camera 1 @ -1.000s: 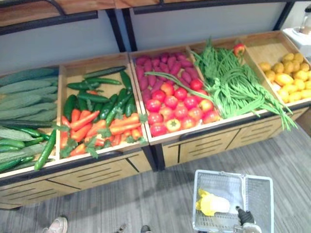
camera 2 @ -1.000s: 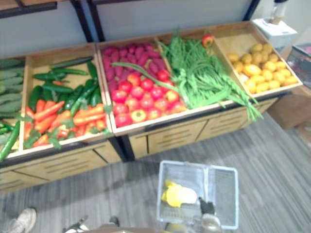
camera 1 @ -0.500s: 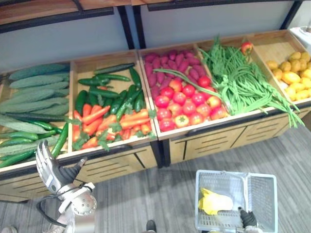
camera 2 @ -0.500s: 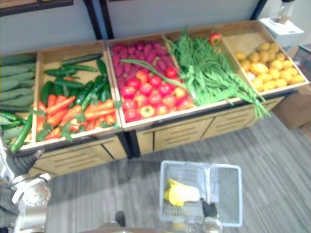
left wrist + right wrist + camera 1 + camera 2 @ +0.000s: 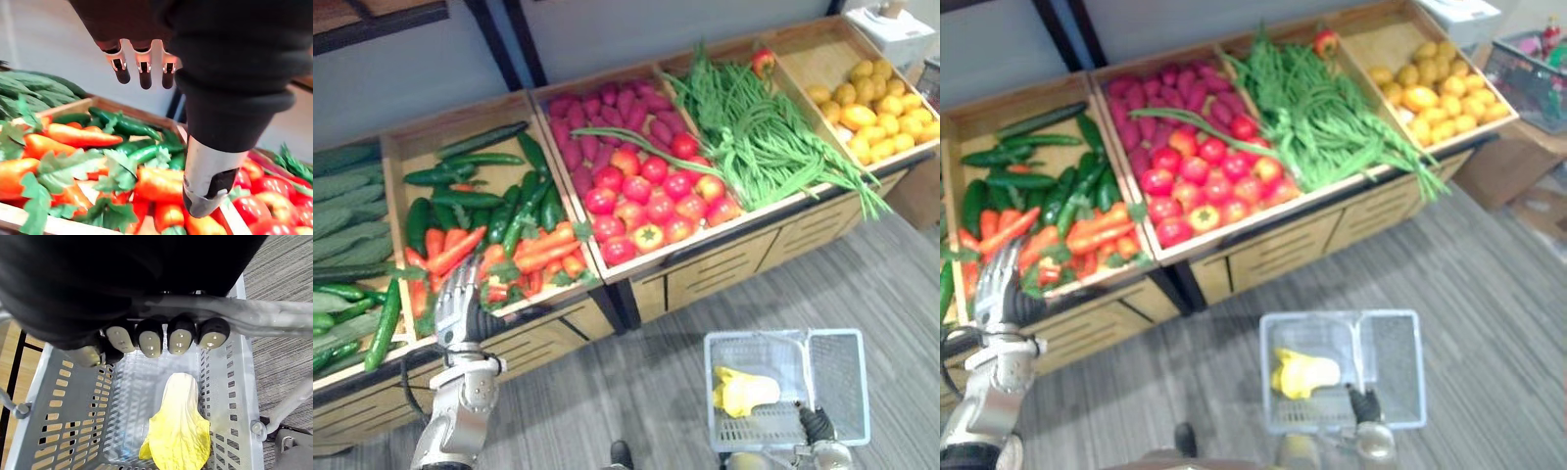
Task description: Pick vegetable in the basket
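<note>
A yellow leafy vegetable (image 5: 742,392), pale at one end and ruffled at the other, is seen lying on the bottom of a pale grey perforated basket (image 5: 842,377), toward the robot's left side of it. The basket is carried over the grey striped floor (image 5: 636,392) by the right hand (image 5: 816,426), whose fingers (image 5: 149,340) are curled round the basket's handle (image 5: 254,318) in the right wrist view. The left hand (image 5: 460,299) is held upright just in front of the front edge of a wooden crate (image 5: 406,147), with its fingers (image 5: 145,73) straight and close together and nothing between them and the thumb. Carrots (image 5: 543,253) with green tops are piled at the near end of that crate, and dark green cucumbers (image 5: 475,176) lie behind them. Further to the robot's left, pale green gourds (image 5: 342,196) are stacked. In the next crate to the right, red tomatoes (image 5: 651,201) are heaped in front of magenta oblong vegetables (image 5: 607,113). Beside these, long green beans (image 5: 764,142) are spread, some trailing over the front edge. 1 red fruit (image 5: 764,61) is set at the far end of the beans, and yellow fruits (image 5: 876,103) are heaped in the crate at the robot's far right.
</note>
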Controlling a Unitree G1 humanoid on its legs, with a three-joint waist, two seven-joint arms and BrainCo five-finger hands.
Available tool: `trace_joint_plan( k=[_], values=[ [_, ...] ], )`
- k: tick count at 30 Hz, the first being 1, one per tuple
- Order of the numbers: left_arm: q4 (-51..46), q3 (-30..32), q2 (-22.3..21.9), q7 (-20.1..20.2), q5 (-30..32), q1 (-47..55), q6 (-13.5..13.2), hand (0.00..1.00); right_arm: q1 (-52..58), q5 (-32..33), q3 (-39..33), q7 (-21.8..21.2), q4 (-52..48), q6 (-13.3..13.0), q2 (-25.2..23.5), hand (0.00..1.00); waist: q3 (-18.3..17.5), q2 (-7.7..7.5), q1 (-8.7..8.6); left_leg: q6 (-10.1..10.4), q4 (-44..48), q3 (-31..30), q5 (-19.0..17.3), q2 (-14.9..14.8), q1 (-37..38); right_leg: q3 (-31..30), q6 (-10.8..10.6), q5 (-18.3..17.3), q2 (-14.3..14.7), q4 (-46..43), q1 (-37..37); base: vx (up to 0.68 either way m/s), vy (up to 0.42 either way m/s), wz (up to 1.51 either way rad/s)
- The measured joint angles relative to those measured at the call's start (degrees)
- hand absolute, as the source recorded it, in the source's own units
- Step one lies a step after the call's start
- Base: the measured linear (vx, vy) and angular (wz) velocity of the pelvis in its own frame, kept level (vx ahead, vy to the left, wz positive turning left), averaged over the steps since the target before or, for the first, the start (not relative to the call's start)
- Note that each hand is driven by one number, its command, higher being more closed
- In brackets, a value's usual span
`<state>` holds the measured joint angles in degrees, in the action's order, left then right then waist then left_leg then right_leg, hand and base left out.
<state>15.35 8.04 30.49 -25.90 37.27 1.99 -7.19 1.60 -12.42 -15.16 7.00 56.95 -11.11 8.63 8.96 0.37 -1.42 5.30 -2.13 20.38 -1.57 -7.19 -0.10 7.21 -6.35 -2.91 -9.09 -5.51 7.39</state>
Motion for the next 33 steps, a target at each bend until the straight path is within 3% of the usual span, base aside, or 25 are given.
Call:
trace_joint_plan(
  k=[6,14,20,25,33],
  values=[
    [2.6,-6.6,3.6,4.7,0.0,-5.0,-0.2,0.0,-0.4,0.0,1.0,0.0,-1.8,0.0,0.5,1.0,1.4,0.15,-0.04,0.0,0.4,1.2,0.0,0.0,-1.9,-1.4,-0.2,0.7,0.1,0.1,2.5,-0.02,-0.007,-0.11],
    [3.6,-12.4,5.5,6.2,0.0,-10.1,-0.2,0.0,-0.8,0.0,4.2,0.1,-4.4,0.0,1.3,1.0,2.5,0.2,0.15,0.3,2.4,2.9,-1.0,-0.5,-4.3,-3.2,-0.1,1.0,0.4,-0.7,5.5,0.01,-0.012,-0.11],
    [3.5,-13.2,5.7,6.3,0.0,-13.6,0.4,0.0,-0.8,0.0,4.5,0.1,-5.7,0.3,1.3,1.0,3.1,0.18,0.63,0.6,3.0,4.2,-1.6,-1.0,-4.8,-4.6,-0.1,1.0,0.6,-1.0,6.5,0.01,-0.002,-0.07],
    [3.5,-11.9,4.9,6.0,-0.1,-16.4,3.8,0.0,-0.8,0.0,4.4,0.1,-6.9,0.6,1.3,1.0,3.8,0.05,1.21,0.8,4.2,4.4,-2.1,-1.6,-5.7,-6.2,-0.1,1.0,0.8,-1.8,7.5,0.01,-0.006,-0.04],
    [3.6,-3.7,2.7,3.7,-1.0,-18.3,8.6,0.0,-0.9,0.0,4.2,0.1,-7.1,0.9,1.2,1.0,4.4,-0.32,1.83,0.8,4.3,4.2,-2.1,-1.6,-5.9,-6.2,-0.1,1.1,0.8,-1.8,7.5,0.0,-0.002,0.0]
  ],
)
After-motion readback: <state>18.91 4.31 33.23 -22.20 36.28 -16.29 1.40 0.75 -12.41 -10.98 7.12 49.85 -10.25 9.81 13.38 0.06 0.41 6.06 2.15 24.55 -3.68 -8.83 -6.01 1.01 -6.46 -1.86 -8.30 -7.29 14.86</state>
